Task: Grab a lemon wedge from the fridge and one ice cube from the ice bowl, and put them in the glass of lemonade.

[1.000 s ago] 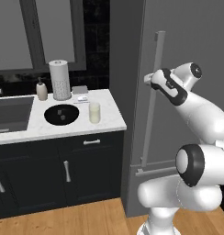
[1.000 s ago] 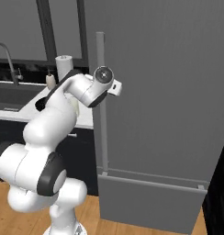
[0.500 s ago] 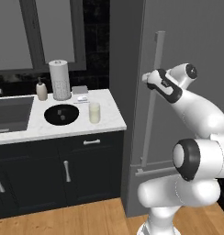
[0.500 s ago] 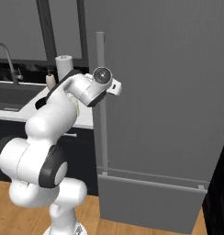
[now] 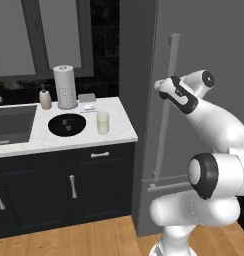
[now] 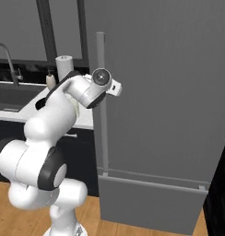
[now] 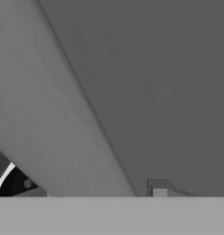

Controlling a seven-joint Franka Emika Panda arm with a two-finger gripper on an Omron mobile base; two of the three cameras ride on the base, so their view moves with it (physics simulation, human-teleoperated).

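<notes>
Fridge shut, at 3 o'clock of counter; gripper at its bar handle, jaw gap can't tell. Ice bowl w/ lemonade glass at its 3 o'clock. Paper-towel roll at bowl's 12. Right base view: handle crosses behind wrist.

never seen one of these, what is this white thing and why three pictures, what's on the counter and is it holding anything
The white thing is a robot arm on a driving base, in a rendered kitchen. Two pictures come from cameras on the base, behind the arm to its left and right. The third comes from a camera on the hand, pressed close to a grey surface.

The gripper is at the long bar handle of the fridge, whose door is closed. Whether its fingers have gripped the bar I cannot tell.

On the counter stand the black ice bowl, the glass of lemonade, a paper-towel roll and a soap bottle, beside a sink.
</notes>
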